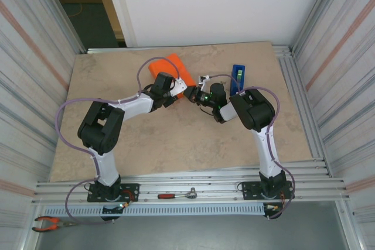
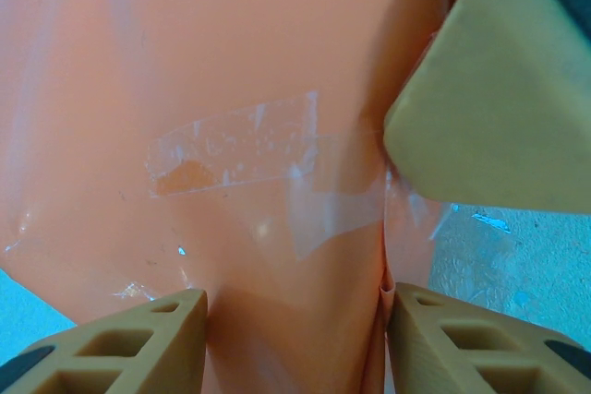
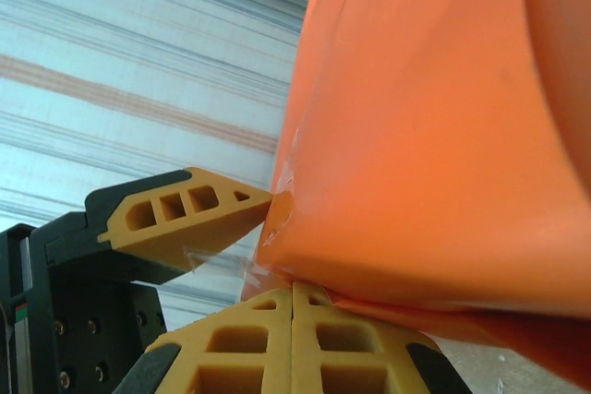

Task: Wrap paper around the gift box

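Observation:
The orange paper (image 1: 171, 67) is folded round the gift box, which is hidden inside it, and the parcel lies on the table at the back centre. Clear tape strips (image 2: 240, 149) cross the paper (image 2: 138, 62). My left gripper (image 1: 174, 90) (image 2: 295, 306) straddles the parcel's near end, and both fingers (image 2: 152, 343) touch its sides. My right gripper (image 1: 190, 93) (image 3: 294, 288) is shut on the end of a clear tape strip. Its tips press against the parcel's lower edge (image 3: 416, 182). One right fingertip (image 2: 489, 99) leans on the paper's corner.
A blue tape dispenser (image 1: 237, 79) stands right of the grippers. A red-handled ratchet (image 1: 176, 194) lies on the front rail and pliers (image 1: 50, 222) at the near left. Corrugated walls (image 1: 29, 57) close both sides. A scrap of clear tape (image 3: 214, 254) hangs from the left finger.

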